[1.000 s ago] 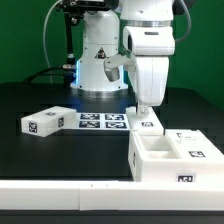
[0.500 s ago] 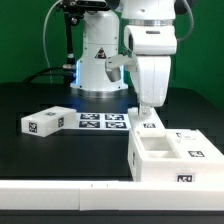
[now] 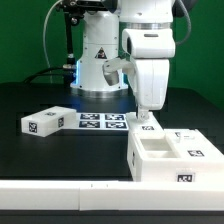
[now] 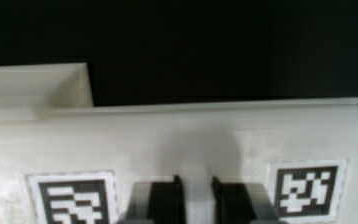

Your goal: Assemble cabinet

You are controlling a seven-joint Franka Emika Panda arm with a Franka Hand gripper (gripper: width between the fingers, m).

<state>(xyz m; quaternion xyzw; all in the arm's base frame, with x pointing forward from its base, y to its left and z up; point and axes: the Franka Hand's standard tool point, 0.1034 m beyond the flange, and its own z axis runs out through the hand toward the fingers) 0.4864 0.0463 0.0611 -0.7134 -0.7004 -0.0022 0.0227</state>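
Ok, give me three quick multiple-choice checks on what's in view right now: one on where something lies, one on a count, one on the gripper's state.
1. Where does the loose white panel lie?
A. On the table, at the exterior view's left of the marker board
B. On top of the marker board
C. Off the table, on the floor

2. How many tags show on the white cabinet part in the wrist view?
A. None
B. Five
C. Two

3. How does the gripper stand?
A. Wide open
B. Shut, fingers nearly together
C. Out of both views

Answers:
1 A, the panel lies flat on the table, right beside the board on that side.
2 C, one tag sits on each side of the fingers.
3 B, only a thin gap shows between the two dark fingers.
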